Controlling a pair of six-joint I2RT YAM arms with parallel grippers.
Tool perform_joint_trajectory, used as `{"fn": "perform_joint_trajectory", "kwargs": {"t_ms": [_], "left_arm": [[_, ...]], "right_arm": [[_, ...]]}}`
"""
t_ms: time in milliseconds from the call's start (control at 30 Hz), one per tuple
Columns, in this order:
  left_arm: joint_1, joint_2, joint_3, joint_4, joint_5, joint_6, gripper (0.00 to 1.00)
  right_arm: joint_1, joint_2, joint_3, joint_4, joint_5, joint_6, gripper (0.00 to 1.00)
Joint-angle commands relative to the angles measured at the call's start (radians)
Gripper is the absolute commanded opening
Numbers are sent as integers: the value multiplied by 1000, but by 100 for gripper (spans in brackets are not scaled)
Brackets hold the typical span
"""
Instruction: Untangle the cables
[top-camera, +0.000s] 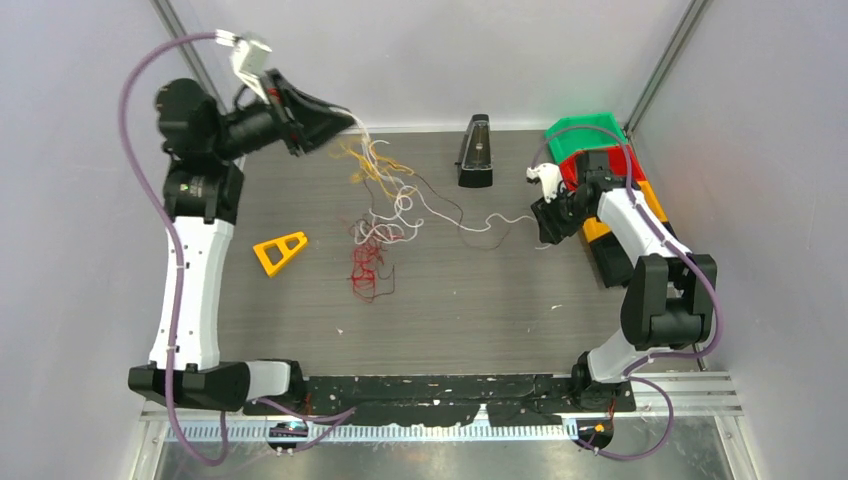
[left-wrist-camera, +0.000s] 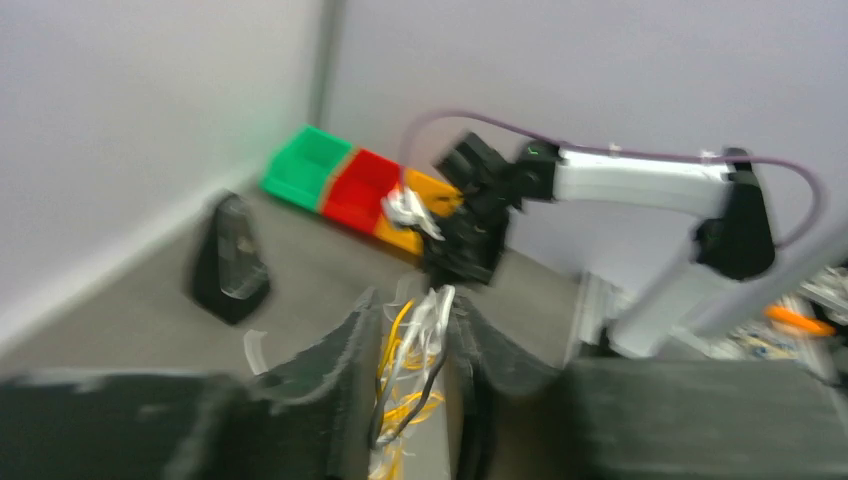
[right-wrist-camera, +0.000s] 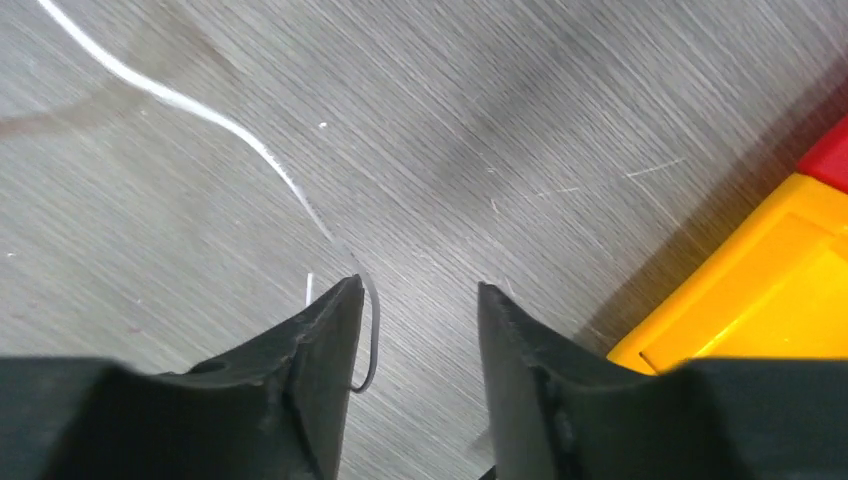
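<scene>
Holding a few yellow, white and dark cables (top-camera: 385, 200) pinched up high, the left gripper (top-camera: 345, 125) hangs far left, the right gripper (top-camera: 548, 218) gapes open beside one white strand (right-wrist-camera: 200, 110), and the rest lie knotted mid-table (top-camera: 480, 320), so most work looks left.

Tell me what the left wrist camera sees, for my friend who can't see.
The left gripper pinches a bunch of yellow, white and dark cables. Behind it, blurry, are the right arm and green, red and yellow bins.

Probably a robotics lab: white walls (top-camera: 420, 50) enclose a grey surface (top-camera: 480, 300) carrying the left arm (top-camera: 190, 280), the right arm (top-camera: 632, 222) and coloured bins (top-camera: 585, 135).
</scene>
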Motion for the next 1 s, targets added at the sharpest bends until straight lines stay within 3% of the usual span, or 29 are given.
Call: {"fn": "perform_joint_trajectory", "kwargs": {"t_ms": [0, 67, 133, 267, 333, 433, 500, 633, 800, 967], "left_arm": [[-160, 3, -99, -343, -36, 353, 44], [-144, 6, -177, -442, -64, 450, 60], [-75, 27, -244, -491, -80, 466, 69], [-14, 99, -323, -573, -187, 498, 74], [-15, 133, -414, -482, -209, 435, 73], [-38, 197, -498, -358, -199, 367, 68], [-88, 259, -468, -359, -192, 388, 62], [-183, 380, -423, -364, -242, 404, 62], [-223, 513, -395, -353, -281, 396, 65], [-228, 588, -401, -349, -259, 376, 32]], "right_arm": [[20, 18, 89, -95, -138, -15, 70], [42, 21, 115, -110, -167, 5, 82], [49, 20, 139, -122, -195, 30, 90], [89, 30, 164, -121, -262, 125, 93], [146, 43, 161, -64, -271, 209, 93], [253, 85, 175, 58, -282, 337, 90], [305, 132, 199, 144, -279, 415, 88], [386, 259, 286, 234, -291, 515, 85], [471, 358, 302, 339, -321, 575, 88], [527, 470, 346, 443, -331, 652, 87]]}}
